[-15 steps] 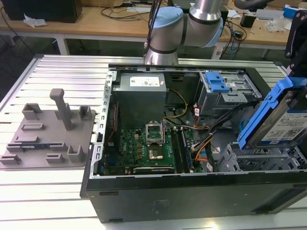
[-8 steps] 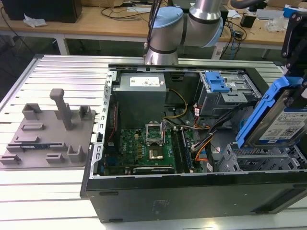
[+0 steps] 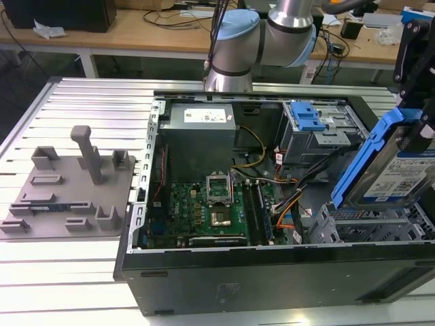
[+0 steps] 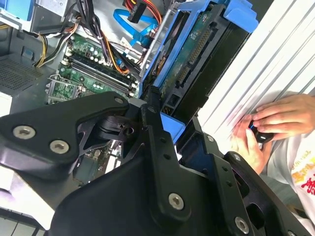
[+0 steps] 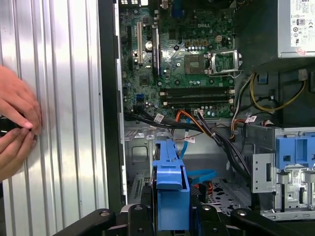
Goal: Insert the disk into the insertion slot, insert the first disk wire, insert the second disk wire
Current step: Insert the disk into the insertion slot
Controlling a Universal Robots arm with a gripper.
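Gripper (image 5: 170, 219), clamping the disk (image 3: 394, 166), held it tilted above the insertion slot (image 3: 370, 227) at the exterior view's right, presumably for alignment.

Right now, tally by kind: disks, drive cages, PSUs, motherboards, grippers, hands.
disk: 1
drive cages: 2, tall cage, low cage
PSU: 1
motherboard: 1
gripper: 1, shut on disk
hands: 2, upper hand, lower hand
Total: 8
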